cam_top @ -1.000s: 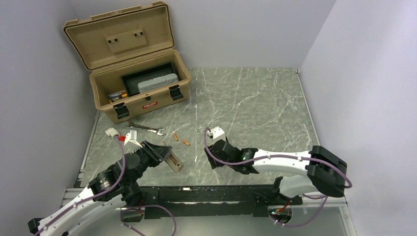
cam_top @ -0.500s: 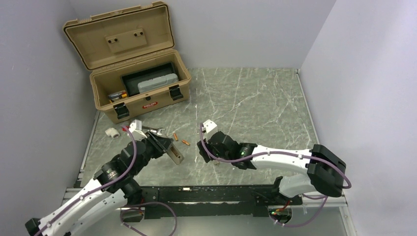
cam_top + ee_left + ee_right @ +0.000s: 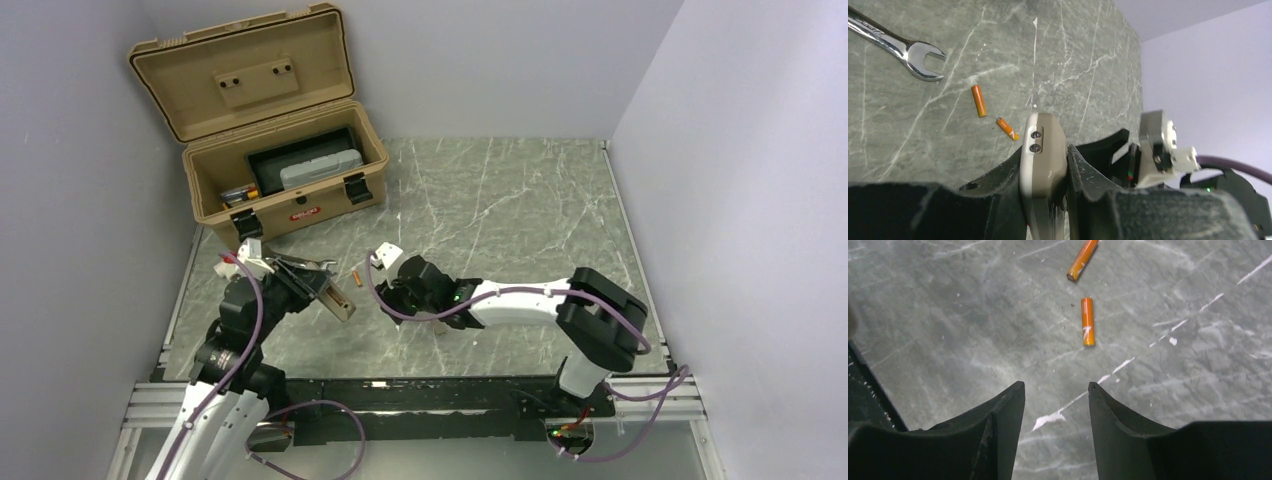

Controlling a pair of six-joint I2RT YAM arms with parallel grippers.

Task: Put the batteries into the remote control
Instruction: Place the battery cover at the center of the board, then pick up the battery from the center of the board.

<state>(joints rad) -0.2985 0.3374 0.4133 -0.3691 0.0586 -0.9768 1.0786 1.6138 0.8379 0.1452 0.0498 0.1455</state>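
Note:
My left gripper (image 3: 312,288) is shut on the remote control (image 3: 338,303), a slim greyish-beige bar held off the table. In the left wrist view the remote (image 3: 1043,150) stands edge-on between the jaws, its two small screws facing me. Two orange batteries (image 3: 979,100) (image 3: 1007,128) lie on the table just beyond it. My right gripper (image 3: 386,284) is open and empty, right of the remote. In the right wrist view its open jaws (image 3: 1055,387) hover short of one battery (image 3: 1088,321), with the other (image 3: 1082,259) further off. Only one battery (image 3: 357,275) shows from above.
An open tan toolbox (image 3: 290,205) with a grey case inside stands at the back left. A steel wrench (image 3: 300,262) lies in front of it, also in the left wrist view (image 3: 908,47). Walls close in the left, back and right sides.
My right gripper has moved left across the table to the batteries. My left arm has swung further back and left, carrying the remote with it.

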